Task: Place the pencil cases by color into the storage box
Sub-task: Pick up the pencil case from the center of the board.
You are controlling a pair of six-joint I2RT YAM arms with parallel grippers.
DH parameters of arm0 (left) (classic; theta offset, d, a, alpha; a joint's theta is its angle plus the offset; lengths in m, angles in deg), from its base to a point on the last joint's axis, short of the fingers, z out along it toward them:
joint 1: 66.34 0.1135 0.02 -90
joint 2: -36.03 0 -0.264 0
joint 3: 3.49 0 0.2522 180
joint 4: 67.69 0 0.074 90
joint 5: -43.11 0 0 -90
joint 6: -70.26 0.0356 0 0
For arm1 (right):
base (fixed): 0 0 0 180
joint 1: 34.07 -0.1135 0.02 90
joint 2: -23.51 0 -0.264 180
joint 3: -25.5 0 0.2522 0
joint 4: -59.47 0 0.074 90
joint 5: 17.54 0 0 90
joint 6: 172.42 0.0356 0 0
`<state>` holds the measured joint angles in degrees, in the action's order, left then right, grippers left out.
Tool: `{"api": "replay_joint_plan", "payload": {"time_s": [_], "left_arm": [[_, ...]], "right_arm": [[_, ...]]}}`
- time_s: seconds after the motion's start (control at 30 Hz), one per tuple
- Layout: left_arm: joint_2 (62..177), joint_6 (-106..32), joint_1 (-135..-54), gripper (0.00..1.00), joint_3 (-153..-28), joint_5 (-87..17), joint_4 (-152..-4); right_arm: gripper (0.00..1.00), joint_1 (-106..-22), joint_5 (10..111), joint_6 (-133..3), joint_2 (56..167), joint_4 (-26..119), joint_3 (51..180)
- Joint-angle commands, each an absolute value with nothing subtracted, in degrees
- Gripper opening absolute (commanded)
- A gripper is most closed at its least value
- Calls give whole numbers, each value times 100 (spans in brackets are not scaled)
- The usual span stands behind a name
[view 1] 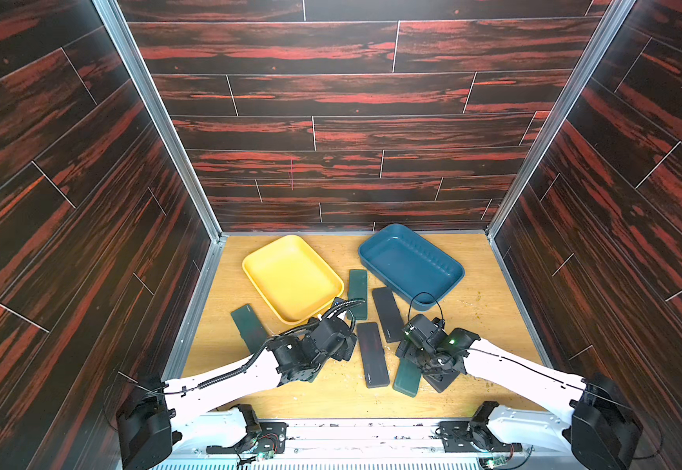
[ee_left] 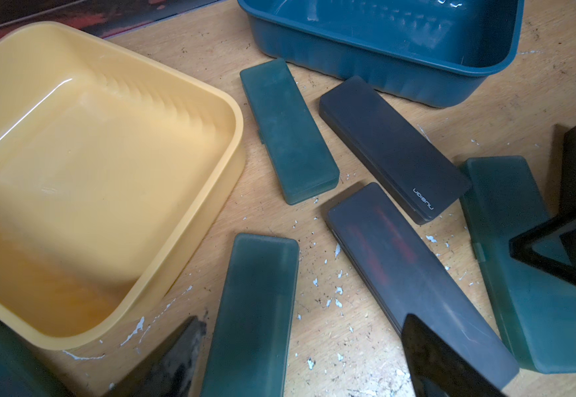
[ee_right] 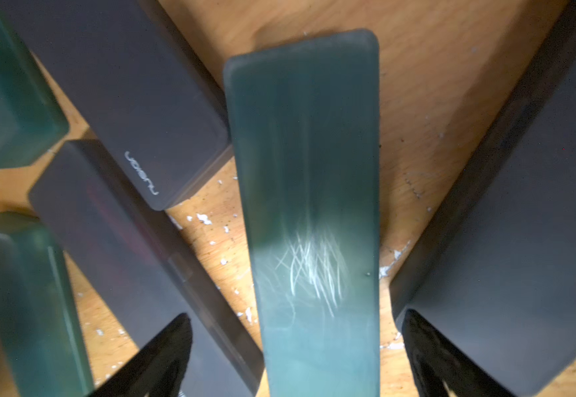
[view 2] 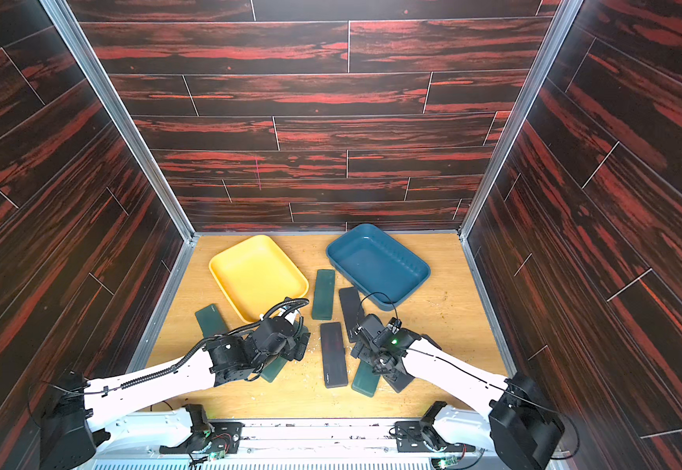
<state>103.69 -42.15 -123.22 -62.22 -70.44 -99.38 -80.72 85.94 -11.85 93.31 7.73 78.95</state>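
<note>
The table [view 1: 473,325] carries two empty trays, a yellow tray [view 1: 290,276] at 11 o'clock and a blue tray [view 1: 408,264] at 1 o'clock, likely one per color. The pencil cases [view 1: 372,354] lie scattered from the centre toward 6 o'clock, none sorted yet. The right gripper [ee_right: 295,314] hangs open astride a scratched green case [ee_right: 307,172], lined up to pinch its narrow width. The left gripper [ee_left: 302,319] is open over a second green case [ee_left: 255,309].

7 pencil cases [view 1: 357,293] — 4 green, 3 black — lie scattered.
</note>
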Motion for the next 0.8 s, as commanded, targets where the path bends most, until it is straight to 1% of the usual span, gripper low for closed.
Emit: {"api": "replay_joint_plan", "payload": {"time_s": [0.0, 0.2, 0.33, 0.57, 0.77], "left_arm": [[10199, -4206, -12355, 91, -6146, -7089, -9885], [10185, -4241, -12364, 91, -6118, -7073, -9877], [10215, -4259, -12366, 91, -6128, -7063, -9850], [10288, -4268, -12371, 91, -6146, -7043, -9817], [10317, -4342, -12372, 91, -6137, -6966, -9719]], "right_arm": [[96, -8118, 8746, -1718, 9519, 555, 8055], [95, -8109, 8915, -2431, 9706, 572, 8216], [95, -8010, 8822, -2771, 9771, 765, 8213], [94, -7782, 8734, -2908, 9929, 949, 8094], [89, -7705, 8575, -2886, 10159, 1245, 7955]]}}
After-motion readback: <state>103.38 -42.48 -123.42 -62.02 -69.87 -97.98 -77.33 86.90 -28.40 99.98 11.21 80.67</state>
